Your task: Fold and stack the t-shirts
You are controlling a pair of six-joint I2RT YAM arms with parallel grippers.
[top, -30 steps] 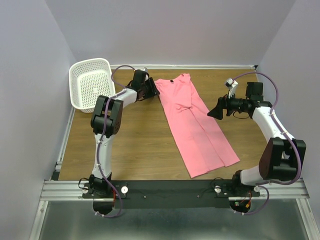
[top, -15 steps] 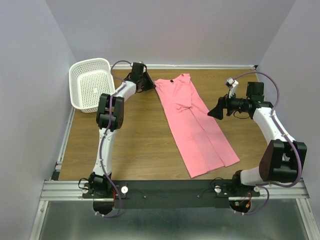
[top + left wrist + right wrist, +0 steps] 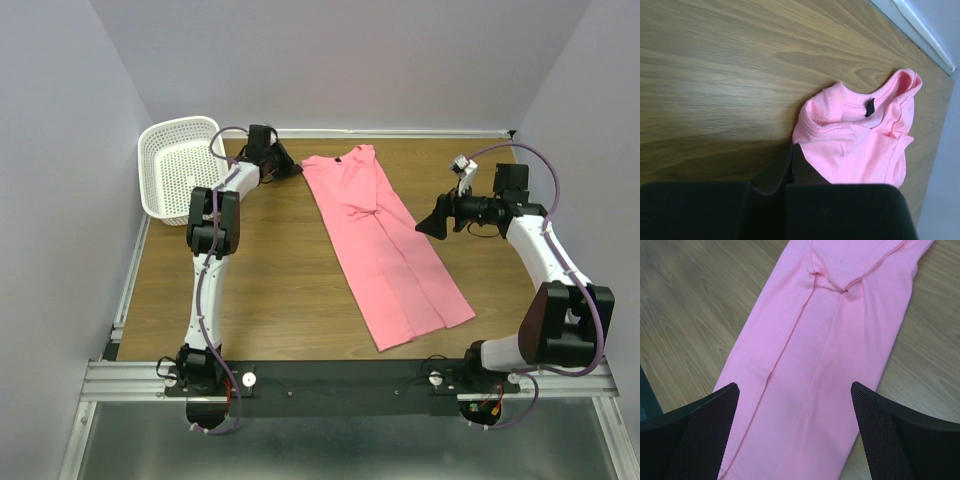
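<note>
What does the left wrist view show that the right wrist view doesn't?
Left wrist only: the neck opening with its dark label, and the left gripper closed at the shoulder edge. Right wrist only: the right gripper wide open above the folded body, lengthwise creases running down it. Both: the pink t-shirt lying on the wooden table.

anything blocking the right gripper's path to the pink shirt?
Nothing visible. The right gripper is open and aimed at the t-shirt; its wrist view shows only pink fabric and bare table ahead. The basket sits far off at the table's far left corner.
</note>
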